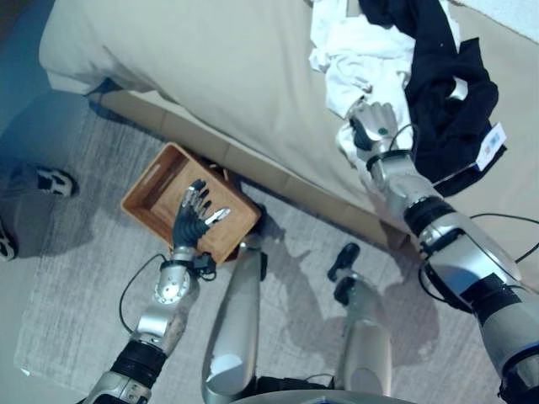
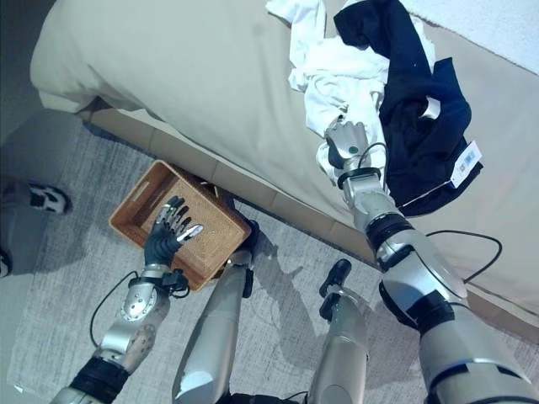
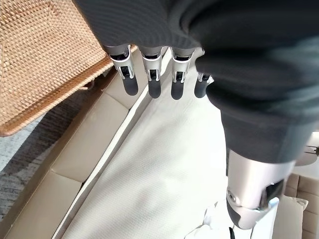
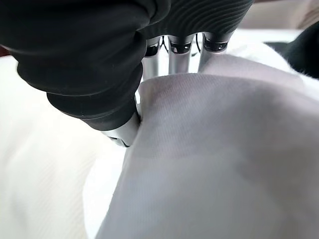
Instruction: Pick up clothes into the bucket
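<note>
On the far left I see a person's shoe point(image 1: 52, 180) on the grey rug point(image 1: 76, 311); next comes the wicker basket point(image 1: 152, 189), standing on the rug just beside the bed point(image 1: 210, 59) and holding nothing that I can see; my left hand point(image 1: 195, 220) hovers over its near rim with fingers spread and relaxed, grasping nothing. Further right, on the beige bedcover, lies the white garment point(image 1: 358, 50), with a dark navy garment point(image 1: 446, 93) touching it on the right; my right hand point(image 1: 373, 124) sits at the white garment's lower edge, fingers buried in its folds, and they have closed on it. I judge this the grasping step on the first item; next I need a carry left to the basket.
</note>
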Robot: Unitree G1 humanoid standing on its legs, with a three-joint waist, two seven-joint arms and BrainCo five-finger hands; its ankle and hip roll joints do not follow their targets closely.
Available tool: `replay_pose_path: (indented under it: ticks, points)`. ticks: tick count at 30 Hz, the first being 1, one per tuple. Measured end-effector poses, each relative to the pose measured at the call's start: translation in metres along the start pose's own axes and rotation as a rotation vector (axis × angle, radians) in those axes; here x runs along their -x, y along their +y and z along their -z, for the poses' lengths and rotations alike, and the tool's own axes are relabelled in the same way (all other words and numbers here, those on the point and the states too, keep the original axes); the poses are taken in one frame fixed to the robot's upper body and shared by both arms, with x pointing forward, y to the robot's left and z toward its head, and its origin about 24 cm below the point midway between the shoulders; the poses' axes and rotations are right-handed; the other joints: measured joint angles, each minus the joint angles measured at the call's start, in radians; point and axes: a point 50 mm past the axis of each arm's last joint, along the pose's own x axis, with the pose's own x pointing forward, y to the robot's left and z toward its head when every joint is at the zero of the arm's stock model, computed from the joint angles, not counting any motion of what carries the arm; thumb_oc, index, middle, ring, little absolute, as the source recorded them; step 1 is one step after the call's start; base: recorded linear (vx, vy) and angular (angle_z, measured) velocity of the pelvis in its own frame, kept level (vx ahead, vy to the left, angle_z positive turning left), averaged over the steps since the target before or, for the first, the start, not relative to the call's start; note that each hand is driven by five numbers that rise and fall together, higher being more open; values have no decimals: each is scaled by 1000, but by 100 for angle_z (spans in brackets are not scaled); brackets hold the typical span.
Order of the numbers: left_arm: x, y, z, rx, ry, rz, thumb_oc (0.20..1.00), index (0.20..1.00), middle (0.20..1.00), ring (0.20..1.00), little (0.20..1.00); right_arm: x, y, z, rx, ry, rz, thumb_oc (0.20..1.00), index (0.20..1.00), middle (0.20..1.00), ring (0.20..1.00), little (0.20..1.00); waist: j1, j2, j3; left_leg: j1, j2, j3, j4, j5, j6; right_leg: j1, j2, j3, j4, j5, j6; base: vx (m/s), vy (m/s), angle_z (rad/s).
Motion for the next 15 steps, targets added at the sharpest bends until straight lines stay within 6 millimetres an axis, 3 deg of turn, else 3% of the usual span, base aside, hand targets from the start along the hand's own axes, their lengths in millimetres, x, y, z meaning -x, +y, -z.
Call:
replay_pose_path:
  ticks: [5, 7, 10, 15]
  points:
    - [0, -1, -1, -24, -8, 2, 1000, 1000, 1000, 1000, 1000, 7, -21, 7, -229, 36, 142, 200, 200, 200, 200, 200, -17, -4, 2, 30, 7, 9, -2, -1, 1, 28, 7, 3, -16, 13, 3, 12, -4, -6]
    - [0, 0, 0, -29, -8, 1, 1000, 1000, 1000, 1000, 1000, 19, -26, 13, -374, 40, 198, 200, 200, 200, 200, 200, -25, -6, 2, 87, 12, 13, -17, -3, 4, 85, 14, 3, -38, 14, 3, 34, -32, -6]
    - [1, 1, 0, -30, -8, -3, 1000, 1000, 1000, 1000, 1000, 33, -27, 23, -466, 40, 236, 200, 200, 200, 200, 200, -33, -13, 1, 146, 18, 23, -38, -6, 8, 135, 17, 5, -58, 13, 1, 50, -29, -10]
    - [1, 5, 5, -38, 13, -8, 1000, 1000, 1000, 1000, 1000, 54, -23, 45, -833, 154, 286, 200, 200, 200, 200, 200, -43, -31, -7, 281, 41, 52, -93, -14, -2, 252, 30, 0, -119, 19, -2, 98, -37, -18]
